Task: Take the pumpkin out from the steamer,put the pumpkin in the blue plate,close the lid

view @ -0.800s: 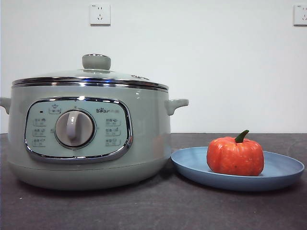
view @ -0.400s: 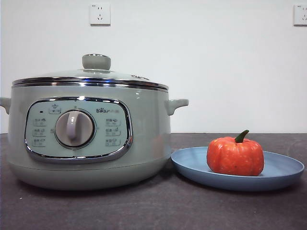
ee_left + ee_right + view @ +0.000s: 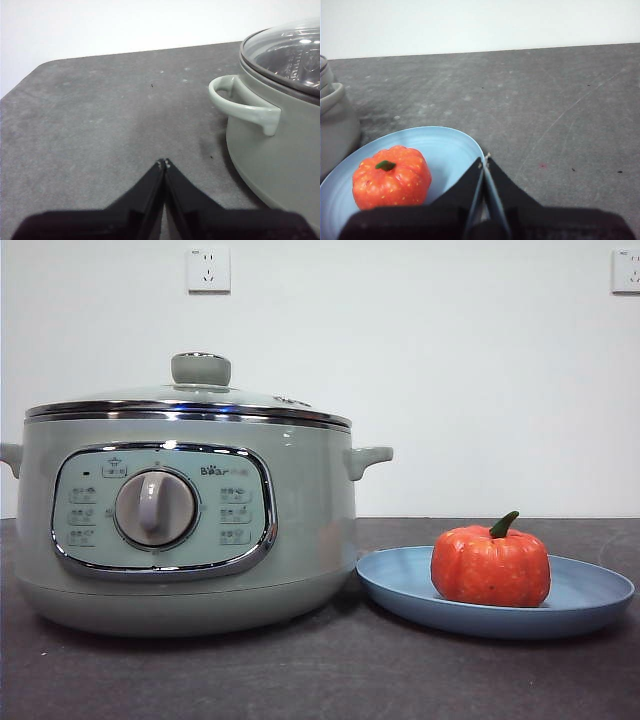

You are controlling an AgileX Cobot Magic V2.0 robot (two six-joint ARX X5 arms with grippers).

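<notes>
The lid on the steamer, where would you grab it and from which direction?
Grip the lid by its round green knob, coming straight down from above. The knob stands upright at the centre of the dome and is narrow enough for two jaws to close across. The glass slopes away smoothly, and the steel rim sits flush on the steamer, offering no other hold.

Ahead of the left gripper (jaws pressed together) the dark table lies bare to its far edge; only the pot, its side handle jutting out, blocks one side. Beside the right gripper stand the plate and pumpkin, with open tabletop beyond and to its other side.
</notes>
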